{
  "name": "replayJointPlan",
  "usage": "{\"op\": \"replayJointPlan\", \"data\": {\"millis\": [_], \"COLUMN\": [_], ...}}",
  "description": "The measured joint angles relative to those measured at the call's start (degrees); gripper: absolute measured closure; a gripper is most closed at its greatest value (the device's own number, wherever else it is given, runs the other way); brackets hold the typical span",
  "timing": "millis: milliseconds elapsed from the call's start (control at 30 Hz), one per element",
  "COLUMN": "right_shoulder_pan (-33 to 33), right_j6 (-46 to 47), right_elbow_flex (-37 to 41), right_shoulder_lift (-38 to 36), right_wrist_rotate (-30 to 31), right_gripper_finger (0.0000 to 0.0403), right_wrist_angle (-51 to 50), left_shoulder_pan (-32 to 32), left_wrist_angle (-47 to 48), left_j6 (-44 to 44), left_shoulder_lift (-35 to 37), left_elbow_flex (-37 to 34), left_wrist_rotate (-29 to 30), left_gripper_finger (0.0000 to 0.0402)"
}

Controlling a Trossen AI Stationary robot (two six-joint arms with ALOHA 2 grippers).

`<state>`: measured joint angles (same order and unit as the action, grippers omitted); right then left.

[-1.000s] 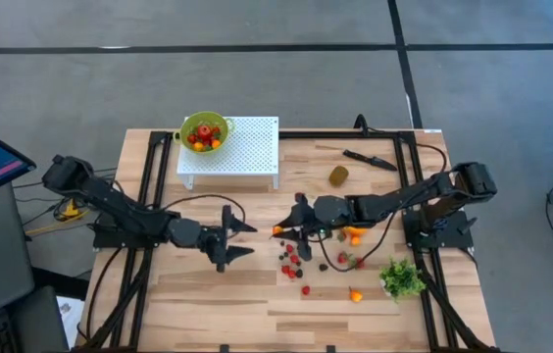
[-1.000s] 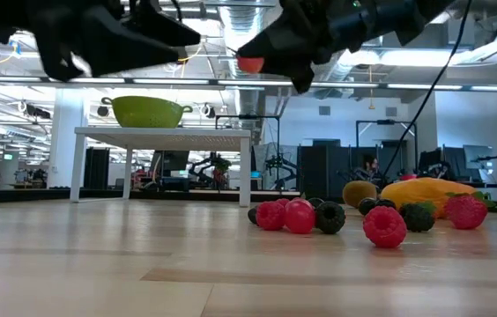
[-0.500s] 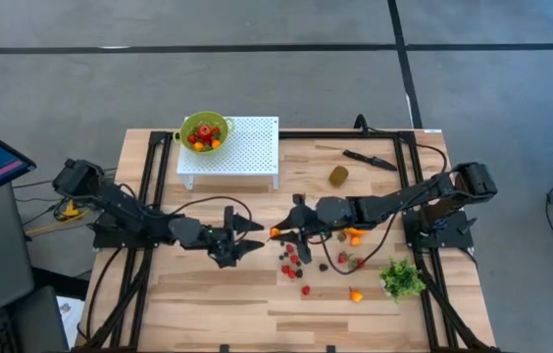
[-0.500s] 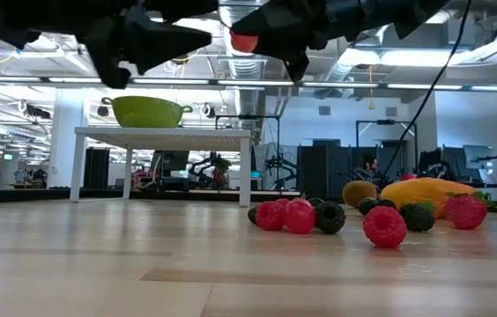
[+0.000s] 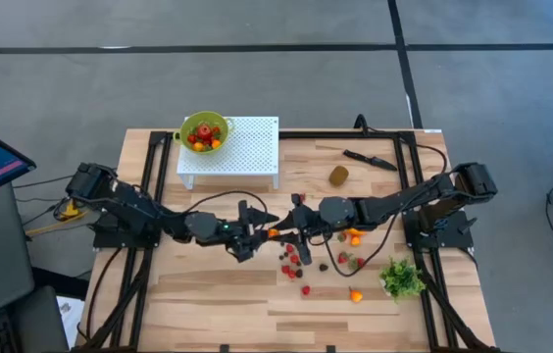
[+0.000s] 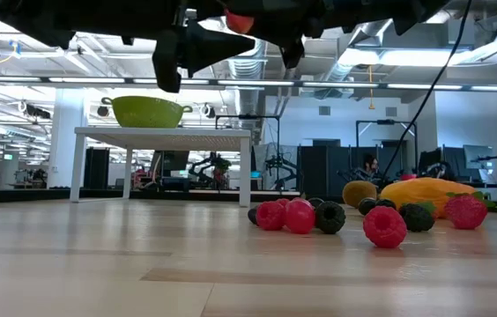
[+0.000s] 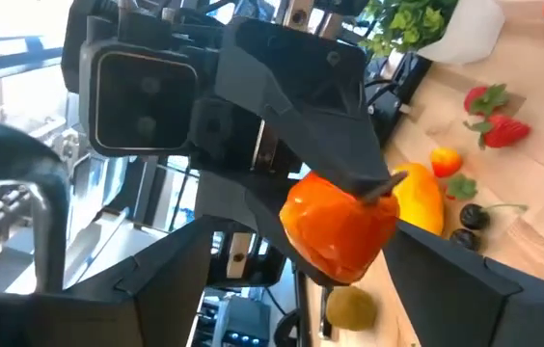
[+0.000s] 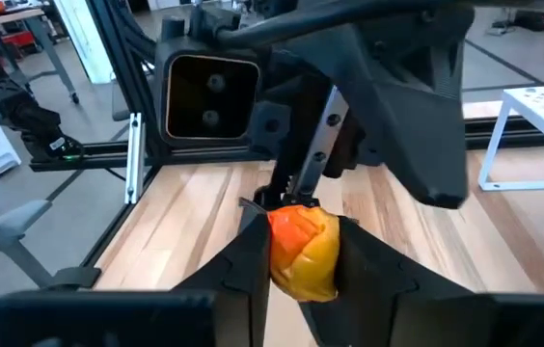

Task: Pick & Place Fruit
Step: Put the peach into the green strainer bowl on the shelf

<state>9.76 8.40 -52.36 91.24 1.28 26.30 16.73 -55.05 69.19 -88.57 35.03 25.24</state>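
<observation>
A small orange-red fruit (image 5: 274, 232) is held above the table's middle by my right gripper (image 5: 282, 231), which is shut on it. It also shows in the right wrist view (image 8: 303, 253). My left gripper (image 5: 261, 227) faces it from the table's left, open, with one finger on each side of the fruit (image 7: 340, 226) without touching it. Several red and dark berries (image 5: 291, 260), an elongated orange fruit (image 5: 355, 235) and a kiwi-like oval (image 5: 338, 176) lie on the table. My right gripper pinches the small orange-red fruit by its two opposite sides (image 8: 280, 253) between its two fingers (image 8: 248, 265). The fingers come level from the table's right side. The fruit is lifted clear of the table.
A green colander (image 5: 204, 132) with fruit stands on a white perforated stand (image 5: 242, 149) at the far left. A black knife (image 5: 368, 158) lies at the far right. A green leafy bunch (image 5: 401, 278) and a small orange piece (image 5: 355, 294) lie at the near right.
My left gripper has gone toward the table's right edge, up to the fruit in my right gripper, and its open fingers now stand on either side of it. My right gripper has risen a little with the fruit.
</observation>
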Motion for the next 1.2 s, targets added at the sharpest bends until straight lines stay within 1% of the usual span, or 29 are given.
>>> {"op": "replayJointPlan", "data": {"millis": [133, 300, 533, 633, 733, 1033, 1200], "right_shoulder_pan": [-0.02, -0.02, -0.17, -0.17, -0.17, -0.37, -0.83], "right_j6": [0.02, 0.02, 0.41, 0.63, 0.63, 0.5, 1.77], "right_elbow_flex": [0.01, 0.02, 0.07, 0.07, 0.07, 0.07, 0.07], "right_shoulder_lift": [0.0, 0.0, 0.02, 0.0, -0.02, -0.02, -0.02], "right_wrist_rotate": [0.0, 0.0, 0.0, 0.02, 0.02, 0.0, 0.02], "right_gripper_finger": [0.0316, 0.0316, 0.0316, 0.0316, 0.0316, 0.0315, 0.0298], "right_wrist_angle": [0.14, 2.43, 2.72, 2.89, 2.95, 3.11, 3.31], "left_shoulder_pan": [0.33, 0.33, 0.33, 0.33, 0.33, 0.59, 0.59], "left_wrist_angle": [-0.11, -0.38, -0.9, -1.32, -1.43, -1.8, -2.07], "left_j6": [0.02, 0.03, 0.3, 0.63, 0.66, 0.19, -0.44], "left_shoulder_lift": [0.02, 0.02, 0.13, 0.13, 0.15, 0.15, 0.15], "left_elbow_flex": [0.0, 0.0, 0.0, -0.02, -0.02, -0.04, -0.07], "left_wrist_rotate": [-1.26, -1.3, -1.07, -0.74, -0.72, -1.19, -0.76], "left_gripper_finger": [0.0125, 0.0173, 0.0244, 0.0267, 0.0274, 0.0268, 0.0271]}}
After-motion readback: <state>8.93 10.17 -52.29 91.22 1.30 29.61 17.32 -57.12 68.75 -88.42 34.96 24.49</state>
